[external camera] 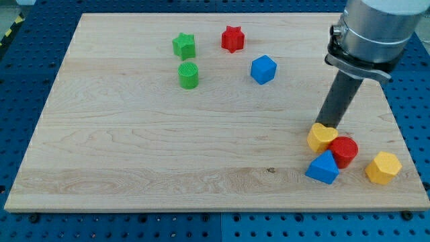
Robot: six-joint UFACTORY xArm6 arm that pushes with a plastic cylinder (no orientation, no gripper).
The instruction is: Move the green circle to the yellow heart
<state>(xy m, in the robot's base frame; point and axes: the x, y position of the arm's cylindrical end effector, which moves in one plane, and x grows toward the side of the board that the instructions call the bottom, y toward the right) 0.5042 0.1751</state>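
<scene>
The green circle (189,75) stands at the view's upper left of the board, just below a green star (183,46). The yellow heart (322,137) lies at the view's lower right, touching a red round block (345,151). My tip (324,125) rests at the heart's upper edge, far to the right of the green circle. The rod slants up to the arm at the view's top right.
A red star (232,39) and a blue cube (263,69) lie near the view's top centre. A blue triangular block (323,168) sits under the heart and a yellow hexagon (383,167) lies near the wooden board's (134,154) right edge.
</scene>
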